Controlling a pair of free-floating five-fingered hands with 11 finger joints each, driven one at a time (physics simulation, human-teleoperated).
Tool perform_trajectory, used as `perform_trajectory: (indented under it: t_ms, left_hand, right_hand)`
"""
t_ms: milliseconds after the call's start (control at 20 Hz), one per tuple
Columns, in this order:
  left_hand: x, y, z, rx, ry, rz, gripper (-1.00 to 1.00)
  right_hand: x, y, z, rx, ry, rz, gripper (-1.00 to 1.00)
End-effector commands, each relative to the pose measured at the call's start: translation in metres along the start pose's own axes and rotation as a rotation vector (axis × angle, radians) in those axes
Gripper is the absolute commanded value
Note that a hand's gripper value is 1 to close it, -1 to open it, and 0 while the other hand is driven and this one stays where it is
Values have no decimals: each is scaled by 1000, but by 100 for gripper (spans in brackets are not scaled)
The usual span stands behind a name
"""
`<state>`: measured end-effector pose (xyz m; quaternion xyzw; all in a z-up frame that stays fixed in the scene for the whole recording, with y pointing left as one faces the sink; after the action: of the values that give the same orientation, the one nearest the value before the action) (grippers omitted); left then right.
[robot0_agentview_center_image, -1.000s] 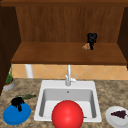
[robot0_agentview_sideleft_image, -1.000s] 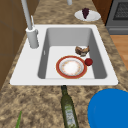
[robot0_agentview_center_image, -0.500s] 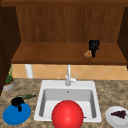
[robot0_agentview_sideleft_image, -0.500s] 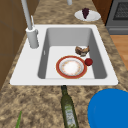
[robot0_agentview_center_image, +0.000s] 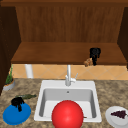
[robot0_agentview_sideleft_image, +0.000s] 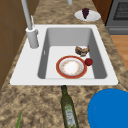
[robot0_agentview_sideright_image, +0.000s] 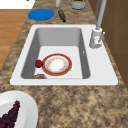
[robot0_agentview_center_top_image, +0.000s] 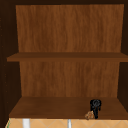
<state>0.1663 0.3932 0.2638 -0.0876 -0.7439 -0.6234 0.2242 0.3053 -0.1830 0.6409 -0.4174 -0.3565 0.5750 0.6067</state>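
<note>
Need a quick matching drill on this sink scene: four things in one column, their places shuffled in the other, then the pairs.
Things:
1. left hand
2. right hand
3. red-rimmed plate
4. green bottle

Places:
A. lying on the counter beside the sink
B. over the blue plate
C. in the sink basin
D. at the front edge of the lower shelf, next to a small brown object

Pairs: 1-B, 2-D, 3-C, 4-A
</note>
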Motion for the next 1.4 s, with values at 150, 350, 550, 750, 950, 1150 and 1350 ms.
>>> perform_trajectory:
  t_ms: [150, 350, 550, 750, 950, 1150, 1350]
  left_hand:
    - [0, 0, 0, 0, 0, 0, 0]
    - [0, 0, 0, 0, 0, 0, 0]
    - [0, 0, 0, 0, 0, 0, 0]
    - [0, 0, 0, 0, 0, 0, 0]
    - [0, 0, 0, 0, 0, 0, 0]
    - [0, 0, 0, 0, 0, 0, 0]
    - [0, 0, 0, 0, 0, 0, 0]
  right_hand:
    - [-4, 39, 43, 1, -7, -15, 100]
    - [-4, 68, 66, -5, -1, -6, 100]
    - [-5, 110, 78, 2, 30, 15, 100]
    - [-22, 143, 68, -2, 47, 3, 100]
    - [-44, 176, 53, -34, 28, -26, 100]
    - [-66, 207, 33, -35, 11, -31, 100]
    - [-91, 236, 10, -36, 2, -28, 100]
